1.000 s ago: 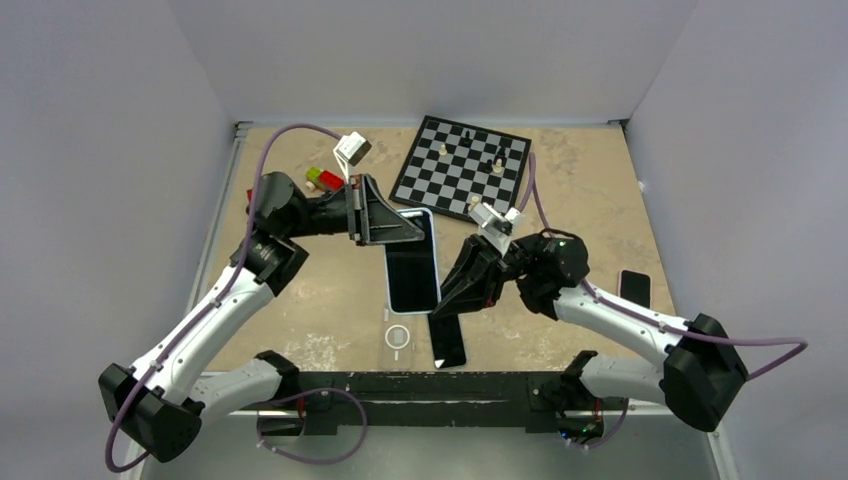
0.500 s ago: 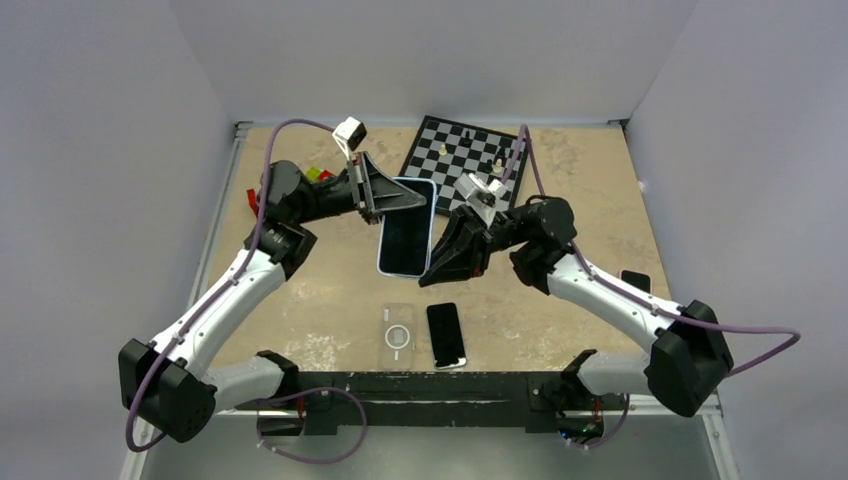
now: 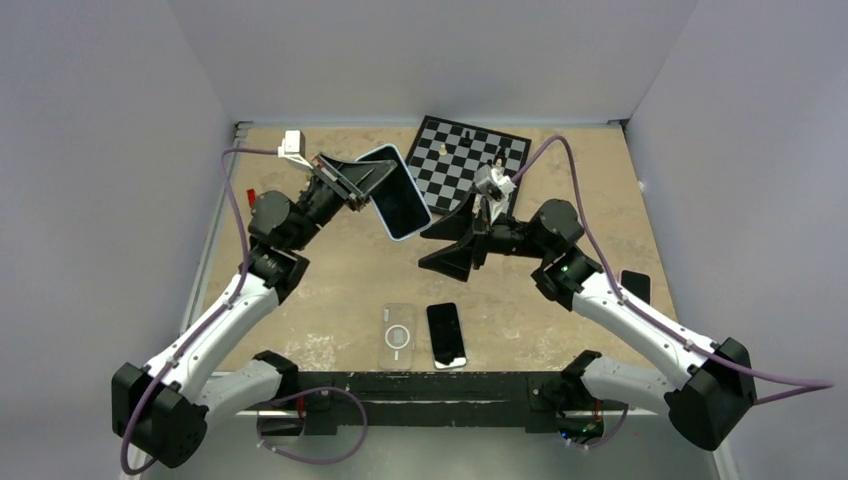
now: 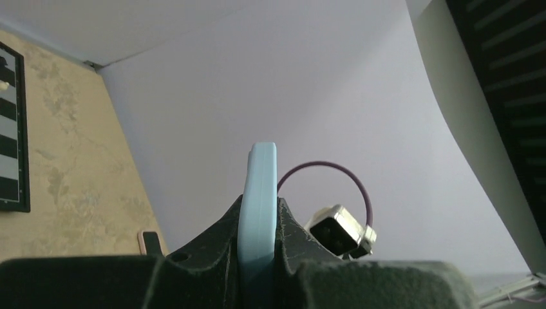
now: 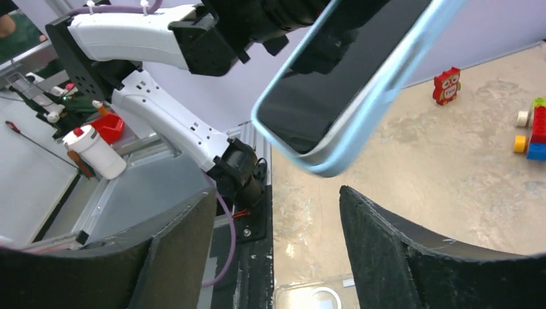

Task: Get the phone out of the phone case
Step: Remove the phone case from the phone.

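Clear plastic case with a white ring on it lies flat on the table close to the near edge. A black phone lies screen up just beside it on the right. Another dark phone lies well apart, near the right edge of the table.

Farther in, the right hand hangs above the table and points left. Its two fingers are spread wide with nothing between them. In the right wrist view this hand gapes below one rounded corner of the light-blue phone case, near it but apart from it.

That phone case is off the table and tilted. Its dark-screened phone is seated inside it, with the blue rim all round the glass. The left hand holds it by the upper-left edge. In the left wrist view the case stands edge-on, pinched between the two black fingers on either side.

Beyond the raised case, a black-and-white chessboard lies at the far side of the table with a few pieces on it. The right wrist view also shows a small red owl figure and some coloured blocks on the table past the case.
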Controlling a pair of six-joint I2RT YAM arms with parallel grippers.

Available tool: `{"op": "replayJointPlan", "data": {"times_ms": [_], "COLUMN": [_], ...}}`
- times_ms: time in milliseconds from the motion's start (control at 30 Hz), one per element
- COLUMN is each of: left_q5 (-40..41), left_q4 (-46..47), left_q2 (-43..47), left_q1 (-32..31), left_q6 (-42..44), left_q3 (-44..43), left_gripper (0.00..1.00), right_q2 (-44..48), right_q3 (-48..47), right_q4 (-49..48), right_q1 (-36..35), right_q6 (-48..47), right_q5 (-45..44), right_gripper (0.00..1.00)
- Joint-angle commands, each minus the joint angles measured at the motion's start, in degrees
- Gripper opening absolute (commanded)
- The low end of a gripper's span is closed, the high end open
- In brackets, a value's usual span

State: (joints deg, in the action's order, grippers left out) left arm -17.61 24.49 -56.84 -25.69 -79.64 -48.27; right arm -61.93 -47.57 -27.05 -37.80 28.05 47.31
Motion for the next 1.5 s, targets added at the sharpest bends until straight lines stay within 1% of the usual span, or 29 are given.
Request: {"op": "replayJointPlan", "data": {"times_ms": [0, 133, 200, 267, 333, 400, 500, 600, 700, 767, 833, 900, 967, 1100, 1233, 1367, 1467], "left_q5": [9.12, 11.13, 11.45, 11.67, 11.96, 11.91, 12.67, 12.16, 11.81, 12.06, 12.15, 12.23, 12.36, 11.94, 11.98, 12.49, 12.05], "left_q4": [24.42, 32.43, 32.99, 31.92, 31.91, 32.19, 32.69, 31.86, 31.25, 31.23, 31.08, 30.95, 31.24, 30.29, 29.80, 29.38, 28.67], "left_q2": [-4.55, -6.84, -6.96, -7.01, -7.34, -7.59, -7.30, -7.15, -7.20, -7.06, -6.97, -7.01, -6.95, -6.84, -6.58, -5.84, -5.57], "left_q1": [-0.28, -1.43, -1.90, -2.49, -3.26, -3.74, -3.91, -3.91, -4.09, -4.10, -4.06, -4.10, -4.14, -4.17, -4.41, -4.45, -4.45], "left_q6": [-6.75, -7.91, -7.40, -7.20, -7.15, -7.16, -7.04, -6.78, -6.78, -6.89, -6.77, -7.34, -7.70, -7.65, -7.46, -6.63, -6.62], "left_q3": [3.55, 5.02, 5.12, 5.10, 5.12, 5.19, 5.42, 4.81, 4.41, 4.60, 4.81, 5.14, 5.12, 4.05, 3.63, 4.05, 3.82], "left_gripper": [0.00, 0.00, 0.00, 0.00, 0.00, 0.00, 0.00, 0.00, 0.00, 0.00, 0.00, 0.00, 0.00, 0.00, 0.00, 0.00, 0.00], "right_q2": [-0.31, -3.11, -4.53, -6.42, -8.19, -9.07, -9.47, -9.70, -9.70, -9.50, -9.23, -8.97, -8.65, -8.85, -9.38, -9.91, -10.30], "right_q3": [1.74, 1.48, 1.45, 0.79, 1.15, 2.28, 4.74, 5.67, 5.83, 6.00, 6.18, 5.67, 4.86, 4.30, 4.05, 3.44, 2.19], "right_q4": [-7.69, -12.52, -15.55, -17.83, -21.60, -24.55, -29.89, -32.76, -32.89, -33.96, -36.04, -34.27, -31.07, -28.67, -27.95, -29.20, -26.48], "right_q1": [-2.70, -3.81, -3.85, -3.87, -3.90, -3.95, -3.95, -3.91, -3.94, -3.90, -3.90, -3.90, -3.90, -3.97, -4.10, -4.08, -4.09], "right_q6": [2.08, 7.64, 11.08, 14.13, 17.14, 20.07, 24.12, 25.49, 25.13, 25.48, 25.54, 25.10, 23.75, 22.41, 22.25, 23.40, 22.84], "right_q5": [-5.56, -11.85, -13.62, -13.51, -12.90, -14.29, -16.79, -17.28, -17.14, -16.50, -15.60, -15.76, -16.33, -17.38, -19.06, -19.85, -20.20], "right_gripper": [0.76, 0.76, 0.74, 0.69, 0.62, 0.57, 0.54, 0.51, 0.48, 0.48, 0.49, 0.51, 0.50, 0.43, 0.39, 0.41, 0.40]}}
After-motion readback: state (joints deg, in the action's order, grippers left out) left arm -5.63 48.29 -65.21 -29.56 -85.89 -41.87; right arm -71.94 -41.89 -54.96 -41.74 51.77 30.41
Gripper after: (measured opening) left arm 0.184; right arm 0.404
